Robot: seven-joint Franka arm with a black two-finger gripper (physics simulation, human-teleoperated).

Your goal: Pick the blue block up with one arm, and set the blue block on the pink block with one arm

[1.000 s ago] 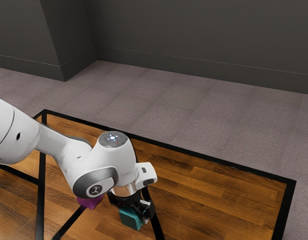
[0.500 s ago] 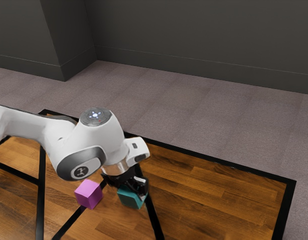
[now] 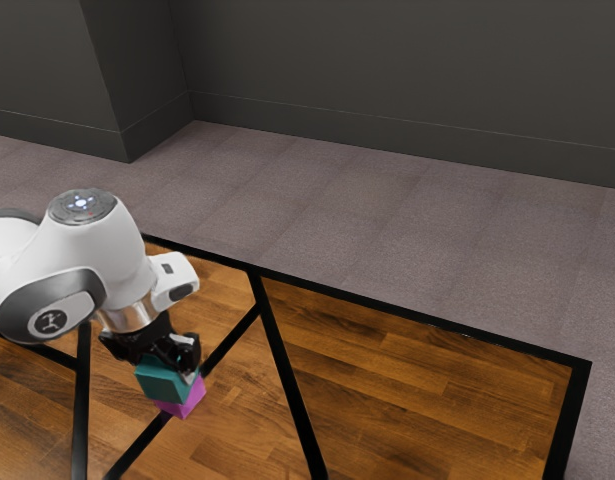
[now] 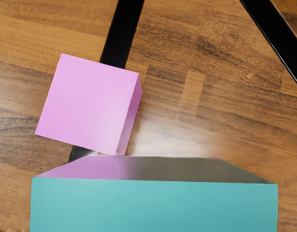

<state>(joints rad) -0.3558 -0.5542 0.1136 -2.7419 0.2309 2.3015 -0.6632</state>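
The black two-finger gripper (image 3: 165,362) is clenched on the teal-blue cube-shaped block (image 3: 157,382), one finger against each of two opposite sides, and carries it clear of the dark wooden tabletop (image 3: 407,380). In the exterior view the blue block hangs just above the small pink cube-shaped block (image 3: 185,400) and covers much of it, so only the pink block's lower part and the side toward the exterior view's right show. The wrist view settles the relation that counts. The blue block (image 4: 153,208) lies directly under the hand, while the pink block (image 4: 85,104) sits on the wood ahead of it and off to one side, next to a black stripe (image 4: 123,26) painted on the table. By my reading, then, the held block is not yet squarely over its target and has to travel a little further that way before it is lowered. Both blocks are cubes, so neither has a long axis to line up, but the pink block's edges are turned slightly against those of the held block. There is only one arm here, and no container: the pink block's flat top is the only receiving surface, and nothing rests on it.
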